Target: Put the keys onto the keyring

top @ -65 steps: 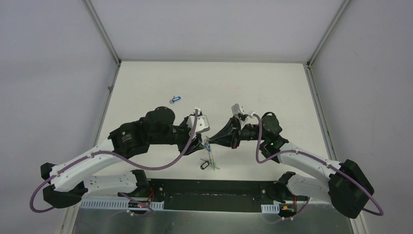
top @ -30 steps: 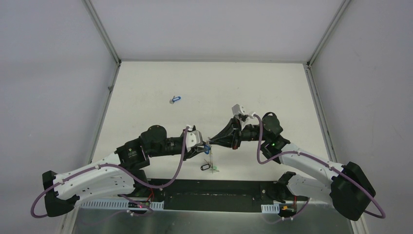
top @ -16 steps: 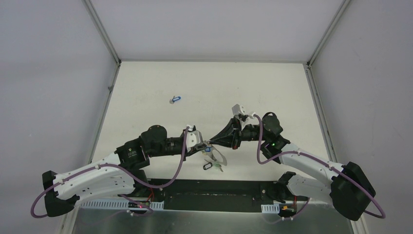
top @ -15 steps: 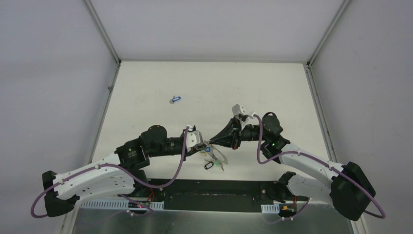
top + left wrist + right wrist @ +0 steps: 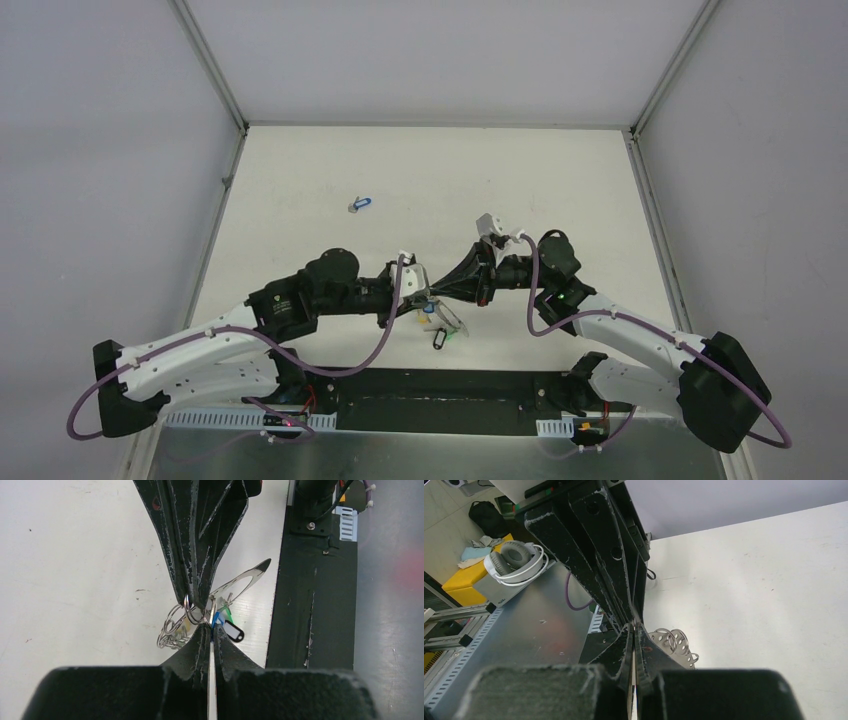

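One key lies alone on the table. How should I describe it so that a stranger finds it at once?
On the white table, the left gripper and right gripper pinch a bunch of keys near the front edge. Beyond the left gripper, toward the far left, lies a small key with a blue tag. Only this key lies loose on the table, touched by nothing.

White table with black strip at near edge; off-table: white headphones on grey box, yellow bin, probably a black bag.
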Controlling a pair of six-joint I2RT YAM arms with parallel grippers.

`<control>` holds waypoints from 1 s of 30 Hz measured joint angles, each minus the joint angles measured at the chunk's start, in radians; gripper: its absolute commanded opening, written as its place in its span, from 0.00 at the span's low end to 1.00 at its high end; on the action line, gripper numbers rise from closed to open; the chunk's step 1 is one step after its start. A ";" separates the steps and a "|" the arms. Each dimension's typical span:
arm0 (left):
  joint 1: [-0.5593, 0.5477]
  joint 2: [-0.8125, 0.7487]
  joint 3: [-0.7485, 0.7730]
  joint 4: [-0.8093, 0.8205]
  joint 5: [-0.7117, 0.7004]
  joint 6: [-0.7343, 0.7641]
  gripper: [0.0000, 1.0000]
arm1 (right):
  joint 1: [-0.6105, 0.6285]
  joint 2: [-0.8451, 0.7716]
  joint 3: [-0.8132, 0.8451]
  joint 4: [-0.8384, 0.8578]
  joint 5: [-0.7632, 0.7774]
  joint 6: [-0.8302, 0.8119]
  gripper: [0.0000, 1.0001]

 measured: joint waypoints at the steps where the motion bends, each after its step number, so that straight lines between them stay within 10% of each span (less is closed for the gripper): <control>1: 0.000 0.011 0.008 -0.007 0.000 0.000 0.00 | 0.000 0.000 0.000 -0.001 0.000 0.000 0.00; 18: -0.026 -0.081 0.021 -0.026 -0.089 -0.007 0.34 | 0.000 0.000 0.000 -0.013 -0.001 -0.002 0.00; 30: -0.026 -0.108 -0.079 0.127 -0.116 -0.112 0.33 | 0.000 0.000 0.000 -0.014 -0.001 -0.003 0.00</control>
